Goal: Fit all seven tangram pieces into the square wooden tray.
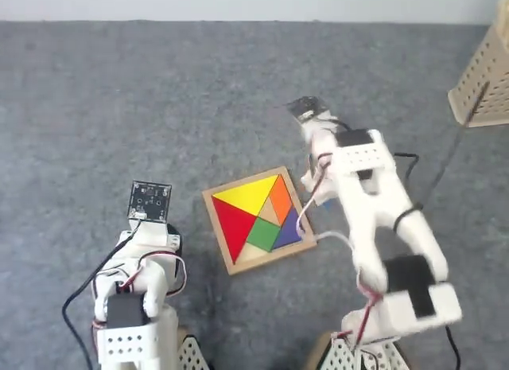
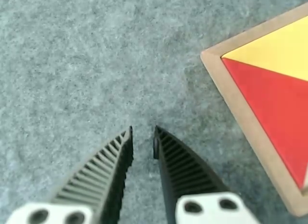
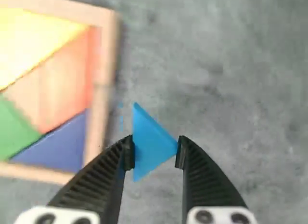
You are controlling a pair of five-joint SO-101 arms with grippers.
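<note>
- The square wooden tray [image 1: 220, 231] lies turned like a diamond on the grey, felt-like carpet [image 1: 159, 91], between the two arms. It has a pale, flat-faced rim.
- Smooth, flat coloured pieces sit inside it: a large yellow triangle [image 1: 250, 193], a large red triangle [image 1: 233, 223], an orange piece [image 1: 281, 199], a green piece [image 1: 262, 233] and a dark blue piece [image 1: 288, 228].
- Two wood-coloured patches show among them, one near the middle and one along the lower rim.
- The right gripper [image 3: 154, 151] has its ribbed black fingers [image 3: 108, 171] clamped on a small light blue triangle [image 3: 151, 144], pinching it by two opposite sides with one sharp corner pointing away from the wrist.
- That triangle is outside the tray, over the carpet and just beside the rim next to the dark blue piece. Whether it touches the carpet cannot be told.
- The white right arm [image 1: 374, 203] stretches past the tray's right side.
- The left gripper [image 2: 143, 137] hangs over bare carpet near the tray's left corner. Its toothed, tapering fingers hold nothing and only a narrow gap separates their tips.
- The left arm [image 1: 135, 290] sits folded back, well apart from the right arm.
- A perforated beige box [image 1: 485, 75] stands at the far right edge.
</note>
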